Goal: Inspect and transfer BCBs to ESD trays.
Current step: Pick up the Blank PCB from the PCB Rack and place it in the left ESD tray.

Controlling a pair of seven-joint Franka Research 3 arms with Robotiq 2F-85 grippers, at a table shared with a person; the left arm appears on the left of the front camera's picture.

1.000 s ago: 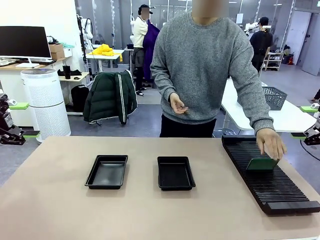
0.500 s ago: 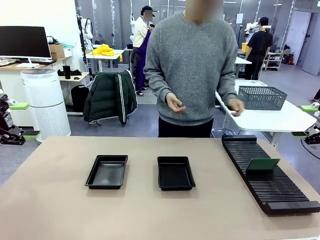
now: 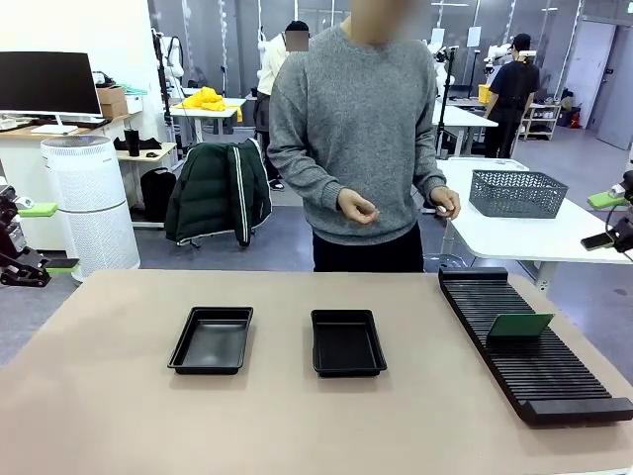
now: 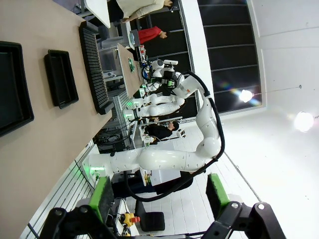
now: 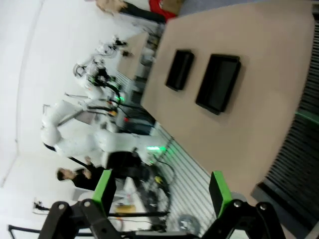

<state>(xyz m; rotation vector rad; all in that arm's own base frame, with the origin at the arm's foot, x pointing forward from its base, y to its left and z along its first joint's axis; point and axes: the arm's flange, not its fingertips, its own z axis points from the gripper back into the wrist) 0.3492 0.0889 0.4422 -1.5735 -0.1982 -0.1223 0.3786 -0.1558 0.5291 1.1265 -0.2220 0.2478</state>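
The table spreads between the two claws, and the person at its far side now stands more toward the left claw's side than a second ago. One hand has left the rack and is held at the waist near the other hand. The long black rack lies below the right claw and a little toward the table's middle. The claw itself sits higher than before, its fingers spread wide with nothing between them. The two black trays sit side by side between the claws, both bare: the left tray closer to the left claw, the right tray near the table's middle. The green board stands tilted in the rack's slots below the right claw, now untouched. The left claw hangs released at the table's edge, unmoved.
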